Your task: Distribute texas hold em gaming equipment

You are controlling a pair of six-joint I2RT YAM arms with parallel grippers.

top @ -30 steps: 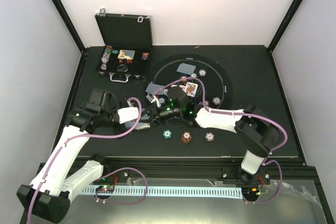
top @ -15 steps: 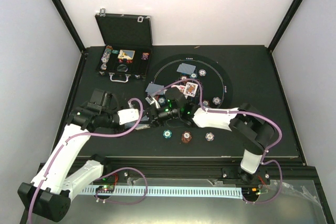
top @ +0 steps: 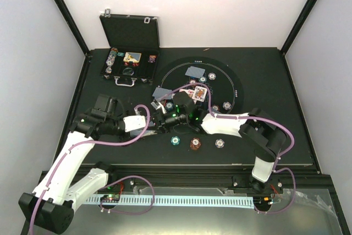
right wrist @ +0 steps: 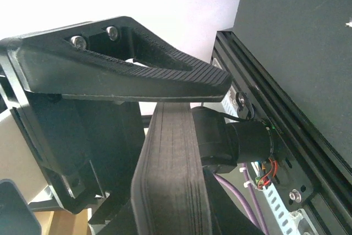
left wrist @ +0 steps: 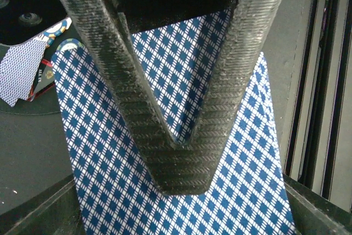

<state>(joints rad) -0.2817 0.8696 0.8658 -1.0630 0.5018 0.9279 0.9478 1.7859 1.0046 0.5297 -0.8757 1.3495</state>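
The left gripper (left wrist: 179,182) had its tips squeezed together right over a blue card (left wrist: 110,152) (held or not, I couldn't tell), by the mat (top: 220,89) at its 8 o'clock edge. The right gripper (right wrist: 192,100) was squeezed closed too.

Up close, the left fingers (left wrist: 110,81) show a coarse woven texture, dark grey, matt and rough-looking. Behind them the playing card (left wrist: 110,191) looks like smooth printed card stock with a faint sheen. Over on the other wrist, the right fingers (right wrist: 165,78) are black plastic, finely ribbed in layers, with a dull finish. The table (top: 275,81) is flat matt black. The arm shells (top: 230,129) are glossy white plastic and the cables (top: 113,142) have smooth purple sheathing. The black case (top: 130,31) carries bright metal latches and a metal handle.
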